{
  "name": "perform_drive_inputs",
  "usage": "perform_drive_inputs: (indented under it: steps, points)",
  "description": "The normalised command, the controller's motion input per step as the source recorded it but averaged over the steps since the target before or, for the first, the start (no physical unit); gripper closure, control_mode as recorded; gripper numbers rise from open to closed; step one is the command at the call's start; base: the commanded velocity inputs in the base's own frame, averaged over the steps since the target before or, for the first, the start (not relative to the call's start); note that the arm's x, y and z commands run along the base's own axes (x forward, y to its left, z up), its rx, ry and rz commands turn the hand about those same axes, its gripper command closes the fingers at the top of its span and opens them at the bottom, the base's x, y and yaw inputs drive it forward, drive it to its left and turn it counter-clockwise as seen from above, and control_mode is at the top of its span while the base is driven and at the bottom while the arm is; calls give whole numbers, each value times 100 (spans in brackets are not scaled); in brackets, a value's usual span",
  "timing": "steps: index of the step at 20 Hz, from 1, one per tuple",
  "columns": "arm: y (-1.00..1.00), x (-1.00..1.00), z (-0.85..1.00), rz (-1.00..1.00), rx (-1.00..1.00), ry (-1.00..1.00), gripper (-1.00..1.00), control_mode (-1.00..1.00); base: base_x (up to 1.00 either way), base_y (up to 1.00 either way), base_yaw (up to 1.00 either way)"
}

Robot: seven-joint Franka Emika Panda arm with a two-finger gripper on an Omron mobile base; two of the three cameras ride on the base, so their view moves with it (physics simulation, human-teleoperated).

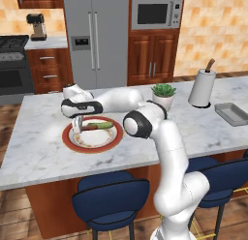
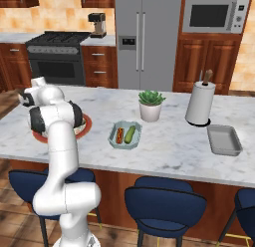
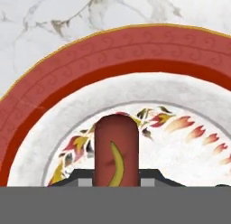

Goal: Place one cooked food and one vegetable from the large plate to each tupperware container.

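The large plate (image 1: 92, 143) with its broad red rim lies on the marble island. A green cucumber (image 1: 103, 124) and a reddish-brown sausage (image 1: 90, 127) rest on it. My gripper (image 1: 77, 124) is down at the plate's left side, shut on the sausage (image 3: 116, 148), which stands up between the fingers in the hand view over the plate (image 3: 54, 96). The pale teal tupperware container (image 2: 115, 140) holds a sausage in a bun (image 2: 120, 135) and a cucumber (image 2: 130, 134). The grey container (image 2: 224, 140) sits far to the right.
A potted plant (image 1: 163, 95) and a paper towel roll (image 1: 202, 87) stand on the island behind the arm. Blue stools (image 1: 112, 195) line the front edge. The plate (image 2: 85, 127) is mostly hidden by my arm in the right base view.
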Motion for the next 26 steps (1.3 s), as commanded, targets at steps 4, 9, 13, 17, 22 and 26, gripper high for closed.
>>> perform_drive_inputs:
  steps: [4,9,13,17,22,26]
  points:
    - [-69,-99,15,-26,0,-2,100,-100,0,0,0]
    - [-91,-77,29,-30,5,-2,100,-100,0,0,0]
    - [-91,-41,63,-27,21,-5,100,-100,0,0,0]
    - [-73,-18,60,-18,4,-1,100,-100,0,0,0]
    - [-77,-3,22,0,-3,1,100,-100,0,0,0]
    - [-61,-17,24,7,-12,4,100,-100,0,0,0]
